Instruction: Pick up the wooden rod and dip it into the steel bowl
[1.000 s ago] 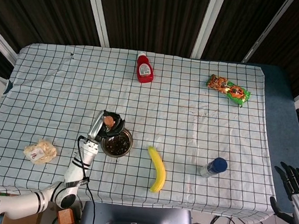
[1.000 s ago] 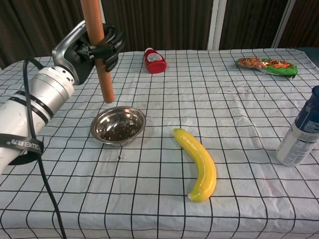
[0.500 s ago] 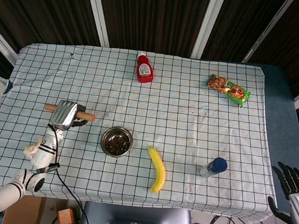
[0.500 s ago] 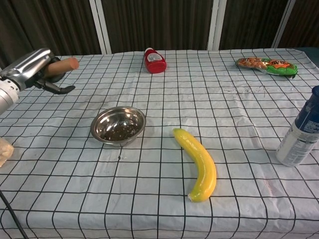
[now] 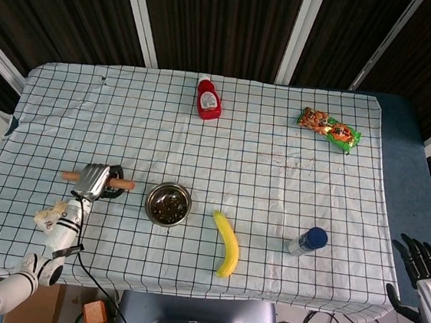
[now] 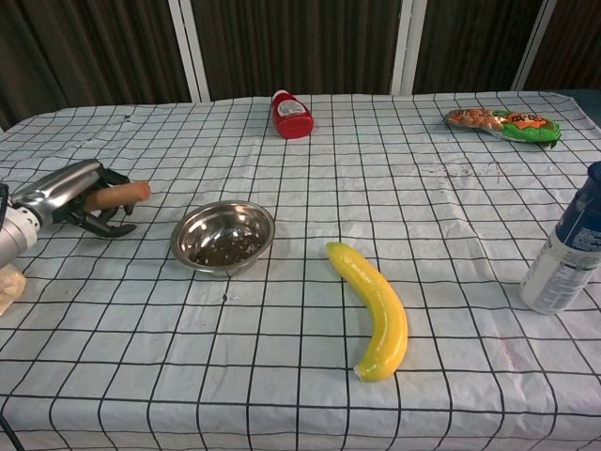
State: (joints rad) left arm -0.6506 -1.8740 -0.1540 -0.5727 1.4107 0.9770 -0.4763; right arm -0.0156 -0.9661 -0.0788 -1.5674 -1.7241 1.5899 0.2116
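The wooden rod (image 5: 123, 185) (image 6: 122, 194) lies level just above the checked cloth, left of the steel bowl (image 5: 189, 203) (image 6: 222, 271). My left hand (image 5: 92, 180) (image 6: 70, 195) grips the rod around its middle, fingers curled under it, so both rod ends stick out. About two fingers' width separates the rod's right end from the bowl's rim. Dark bits lie in the bowl. My right hand (image 5: 420, 264) hangs off the table's lower right corner with its fingers apart and nothing in it.
A banana (image 5: 227, 244) (image 6: 376, 305) lies right of the bowl. Further right stands a blue-capped can (image 5: 307, 240) (image 6: 568, 244). A ketchup bottle (image 5: 208, 99) and a snack packet (image 5: 328, 129) lie at the back. A crumpled wrapper (image 5: 49, 217) sits near the left arm.
My left hand swung the rod from upright over the bowl out to the left, turned it level, then lowered it toward the cloth. The right hand stayed put.
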